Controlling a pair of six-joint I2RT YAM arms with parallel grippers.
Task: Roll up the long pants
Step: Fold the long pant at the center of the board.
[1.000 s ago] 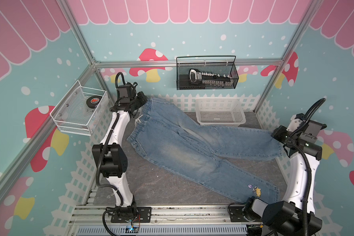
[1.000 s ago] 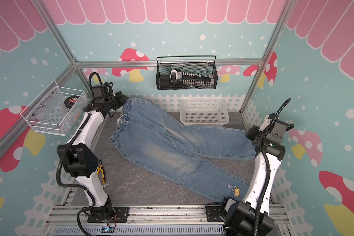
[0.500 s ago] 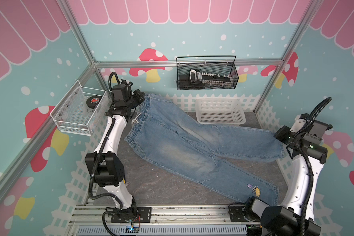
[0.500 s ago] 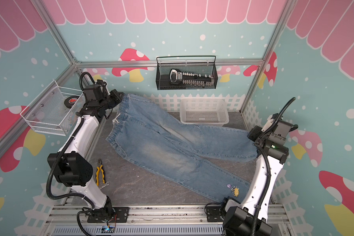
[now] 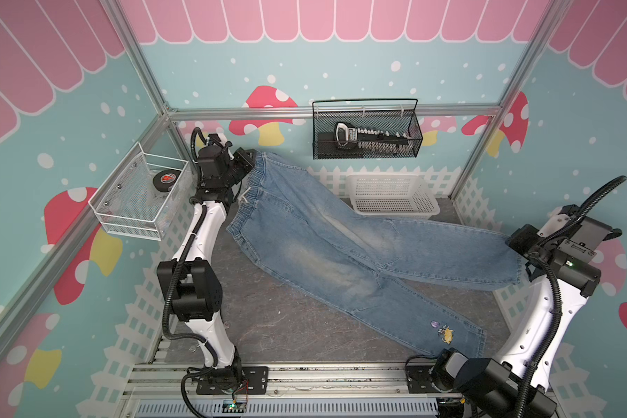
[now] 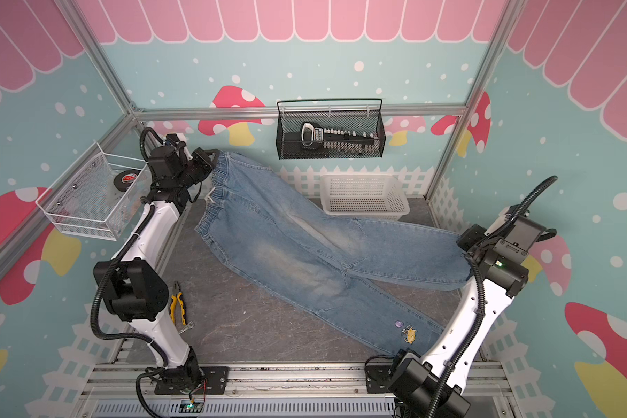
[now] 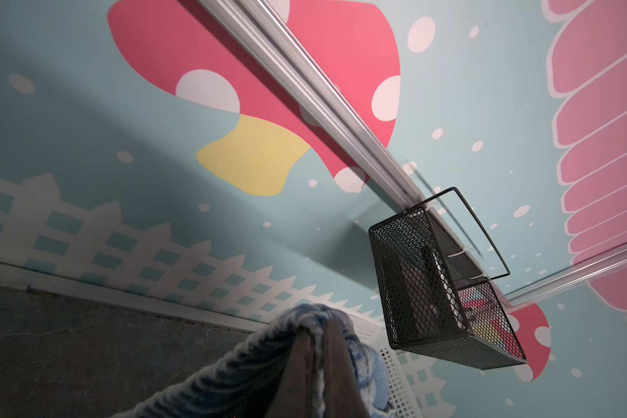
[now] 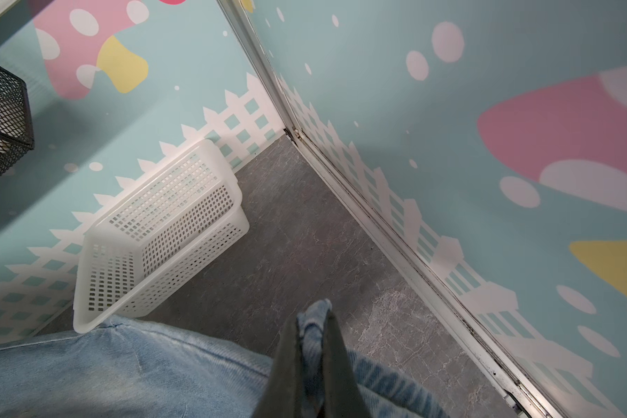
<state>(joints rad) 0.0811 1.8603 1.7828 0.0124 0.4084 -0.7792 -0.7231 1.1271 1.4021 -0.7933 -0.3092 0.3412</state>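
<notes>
The long pants (image 5: 323,246) (image 6: 286,246) are light blue faded jeans stretched slantwise across the grey floor. Their elastic waistband is at the back left and a small cartoon patch (image 5: 444,331) sits near the front hem. My left gripper (image 5: 248,164) (image 6: 212,157) is shut on the waistband's back corner and holds it off the floor. In the left wrist view the left gripper (image 7: 317,325) pinches ribbed denim (image 7: 232,369). My right gripper (image 5: 514,242) (image 6: 464,240) is shut on the far leg's hem at the right wall. The right wrist view shows the right gripper (image 8: 314,318) with bunched hem between its fingers.
A white plastic basket (image 5: 384,176) stands against the back wall, its front touched by the pants. A black mesh basket (image 5: 366,152) with a tool hangs on the back wall. A white wire basket (image 5: 131,217) hangs at the left. Yellow pliers (image 6: 177,307) lie by the left arm's base.
My left gripper has drawn the waistband further to the back left and upward. My right gripper has pulled the hem a little to the right. The pants lie straighter.
</notes>
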